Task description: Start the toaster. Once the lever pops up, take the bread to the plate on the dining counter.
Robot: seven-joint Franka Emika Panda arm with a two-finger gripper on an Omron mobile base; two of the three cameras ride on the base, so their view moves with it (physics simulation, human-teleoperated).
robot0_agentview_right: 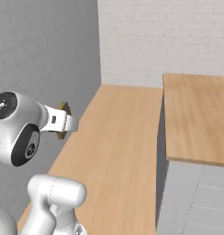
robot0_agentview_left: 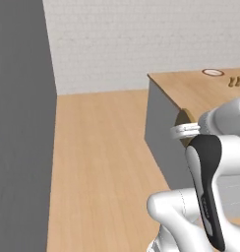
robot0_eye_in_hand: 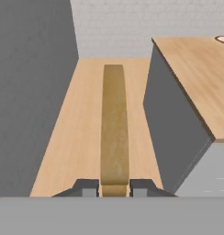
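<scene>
My gripper (robot0_eye_in_hand: 114, 187) is shut on the bread (robot0_eye_in_hand: 114, 124), a tan slice seen edge-on that reaches forward from between the fingertips. From the base views the bread (robot0_agentview_left: 183, 118) (robot0_agentview_right: 64, 107) sticks out of the white hand, held in the air above the wooden floor. The dining counter (robot0_agentview_left: 200, 93) (robot0_agentview_right: 196, 114) (robot0_eye_in_hand: 196, 69), with a light wooden top and a grey-white base, stands ahead to the right. The plate (robot0_agentview_left: 213, 72) (robot0_eye_in_hand: 222, 39), white with a red rim, lies far back on its top. The toaster is out of view.
A tall grey wall (robot0_agentview_left: 18, 123) runs along the left, and a white brick wall (robot0_agentview_left: 141, 39) closes the back. Wooden floor (robot0_agentview_left: 102, 147) stretches between the grey wall and the counter. Two small brown objects stand on the counter near the plate.
</scene>
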